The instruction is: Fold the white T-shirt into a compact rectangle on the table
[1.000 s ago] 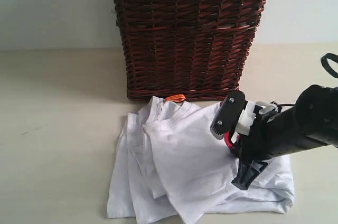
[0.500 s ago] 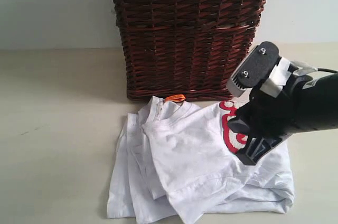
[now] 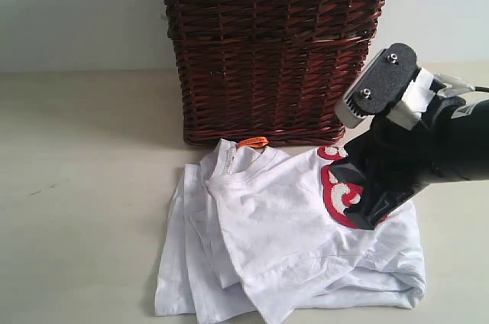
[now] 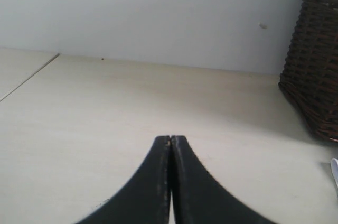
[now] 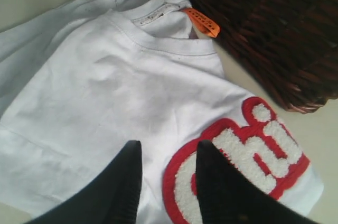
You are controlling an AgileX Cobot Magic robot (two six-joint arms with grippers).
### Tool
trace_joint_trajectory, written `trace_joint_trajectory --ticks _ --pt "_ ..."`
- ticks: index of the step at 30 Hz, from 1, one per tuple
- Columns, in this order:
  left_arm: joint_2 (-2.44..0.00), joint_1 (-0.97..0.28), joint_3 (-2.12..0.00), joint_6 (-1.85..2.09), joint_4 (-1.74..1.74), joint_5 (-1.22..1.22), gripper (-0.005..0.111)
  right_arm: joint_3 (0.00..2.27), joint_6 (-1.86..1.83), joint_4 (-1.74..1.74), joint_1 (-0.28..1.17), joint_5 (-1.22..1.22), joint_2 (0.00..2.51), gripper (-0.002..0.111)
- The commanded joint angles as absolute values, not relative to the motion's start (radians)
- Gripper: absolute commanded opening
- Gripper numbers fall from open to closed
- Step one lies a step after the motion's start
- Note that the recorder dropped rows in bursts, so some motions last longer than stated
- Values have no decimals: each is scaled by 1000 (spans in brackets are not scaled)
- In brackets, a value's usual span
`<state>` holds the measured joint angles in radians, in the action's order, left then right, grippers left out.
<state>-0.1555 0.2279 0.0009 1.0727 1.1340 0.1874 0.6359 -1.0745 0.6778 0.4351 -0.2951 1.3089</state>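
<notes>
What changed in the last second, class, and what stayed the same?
The right gripper rose up and back off the white T-shirt and opened, apparently letting the cloth go and uncovering the red lettering. The shirt's folds and the wicker basket stayed as they were.

The right arm (image 3: 452, 148) was matte black, with a dark speckled plate (image 3: 380, 83) bearing two silver screws (image 3: 392, 57), a white block (image 3: 419, 98) beside that plate, and angular, faceted black fingers (image 5: 227, 192).
</notes>
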Motion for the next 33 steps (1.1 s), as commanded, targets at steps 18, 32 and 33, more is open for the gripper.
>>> trace_joint_trajectory --ticks 18,32,33 --pt "-151 230 0 1068 1131 189 0 303 -969 582 193 312 747 35" --pt "-151 230 0 1068 1131 189 0 0 -729 645 114 249 130 35" --pt "-151 230 0 1068 1131 189 0 0 -727 645 114 194 32 35"
